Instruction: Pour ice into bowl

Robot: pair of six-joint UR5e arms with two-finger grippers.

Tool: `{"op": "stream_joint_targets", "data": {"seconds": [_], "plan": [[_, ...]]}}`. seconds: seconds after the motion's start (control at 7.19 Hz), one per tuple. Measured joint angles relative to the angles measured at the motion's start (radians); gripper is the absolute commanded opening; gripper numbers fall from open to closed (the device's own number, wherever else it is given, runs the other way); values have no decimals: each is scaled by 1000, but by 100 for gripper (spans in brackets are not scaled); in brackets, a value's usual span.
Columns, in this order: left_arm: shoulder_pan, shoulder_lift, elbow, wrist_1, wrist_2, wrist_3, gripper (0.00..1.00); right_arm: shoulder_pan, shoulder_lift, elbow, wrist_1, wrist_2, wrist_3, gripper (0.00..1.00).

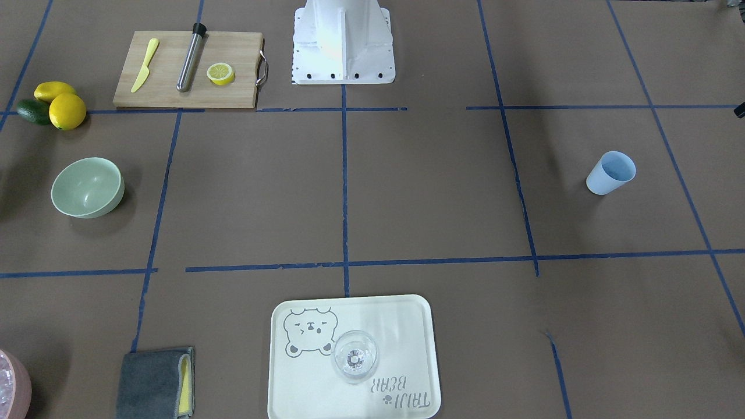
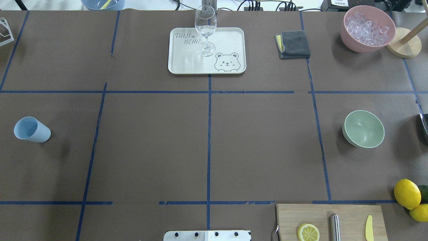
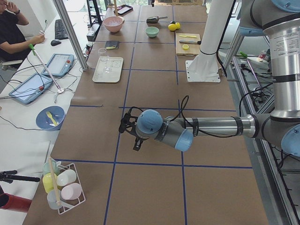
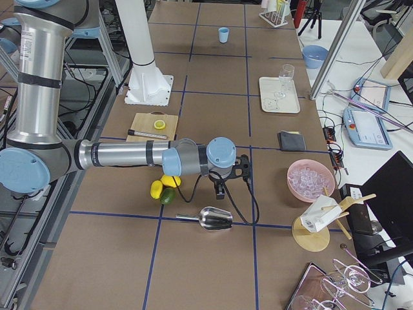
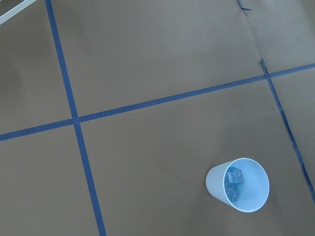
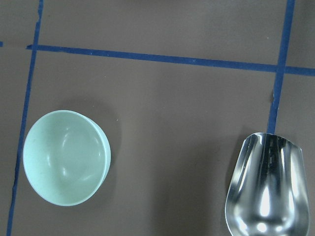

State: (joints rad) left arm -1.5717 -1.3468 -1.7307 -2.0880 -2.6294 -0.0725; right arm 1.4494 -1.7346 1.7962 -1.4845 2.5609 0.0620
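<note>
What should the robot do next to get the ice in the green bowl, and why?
Probably lower the left hand onto the blue cup and grip it: the ice sits in that cup, nothing holds it, and the bowl is empty.

Your brown paper-covered table (image 2: 150,150), gridded in blue tape (image 2: 208,150).
On it: round pale mint-green bowl (image 2: 363,129), light blue cup (image 2: 31,129), cream bear-print tray (image 2: 187,63), wooden cutting board (image 2: 301,214), folded grey cloth (image 2: 294,44), pink tub (image 2: 354,43), yellow lemons (image 2: 407,193), steel scoop (image 4: 213,219).

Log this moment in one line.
phase: pre-pour | ice: in upright light blue cup | bowl: empty, far from cup | left arm, right arm: touching neither
</note>
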Motion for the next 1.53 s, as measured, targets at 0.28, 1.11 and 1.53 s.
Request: {"op": "stream_joint_targets", "data": {"seconds": [0.28, 1.11, 1.53], "plan": [[9, 31, 2, -49, 4, -20, 100, -157, -4, 4, 104, -69, 188, 96], [13, 57, 9, -56, 8, -26, 100, -485, 14, -115, 596, -323, 768, 84], [13, 57, 11, -57, 8, -23, 100, -521, 80, -188, 625, -383, 827, 0]]}}
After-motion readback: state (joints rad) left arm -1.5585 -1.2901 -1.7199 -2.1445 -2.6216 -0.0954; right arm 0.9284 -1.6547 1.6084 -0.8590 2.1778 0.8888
